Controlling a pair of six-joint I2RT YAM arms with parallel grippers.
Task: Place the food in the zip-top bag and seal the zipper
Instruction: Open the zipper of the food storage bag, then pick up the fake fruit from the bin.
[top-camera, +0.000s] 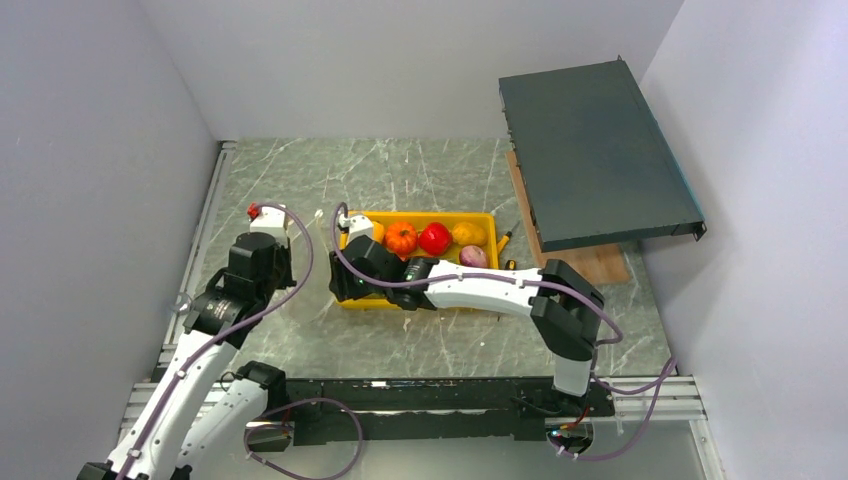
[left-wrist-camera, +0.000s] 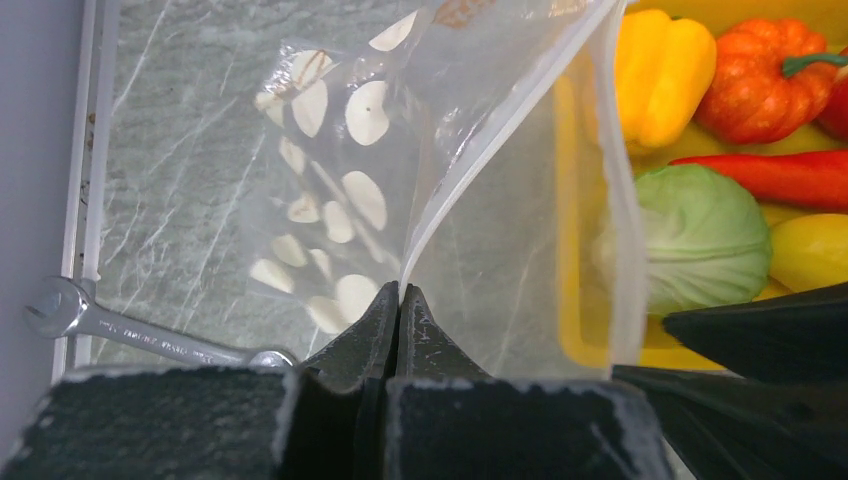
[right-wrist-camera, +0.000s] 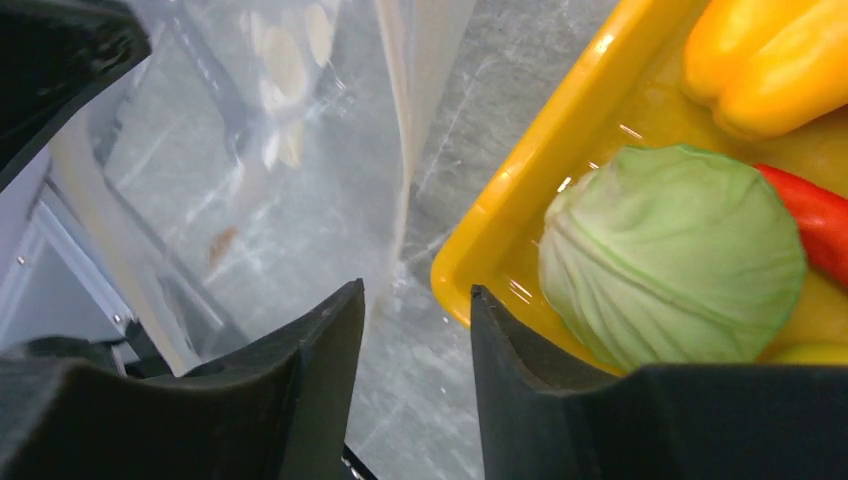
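— Starting overhead, where does the food sit?

— All of it lies in the yellow tray (top-camera: 430, 214): the orange pumpkin (top-camera: 401, 238), the red tomato (top-camera: 434, 238) and the purple onion (top-camera: 473, 256) among the rest. None is bagged, so the task looks barely begun. The right arm (top-camera: 480, 288) reaches across to the tray's left end, and the left arm (top-camera: 250, 270) stands just beside it. The bag between them is too clear to make out from up there.

— And from the left wrist?

— The left gripper (left-wrist-camera: 398, 298) is pinched fully closed on the zip-top bag (left-wrist-camera: 330, 200), right at the zipper (left-wrist-camera: 500, 135), holding that lip up off the table. The likely reason is to make the mouth gape toward the tray. The green cabbage (left-wrist-camera: 700, 235) shows partly through the film, with the yellow pepper (left-wrist-camera: 660, 70) and the red pepper (left-wrist-camera: 770, 175) beyond. A wrench (left-wrist-camera: 100, 320) lies at the table's edge.

— And the right wrist?

— The right gripper (right-wrist-camera: 415, 310) has its jaws partway apart and clamps nothing. It hangs over the tray's corner, with the bag just to its left and the cabbage just to its right. The zipper strip hangs down toward the gap; whether it brushes a finger cannot be told. Being unloaded and close to both, it seems placed either to take the bag's other lip or to pick the cabbage.
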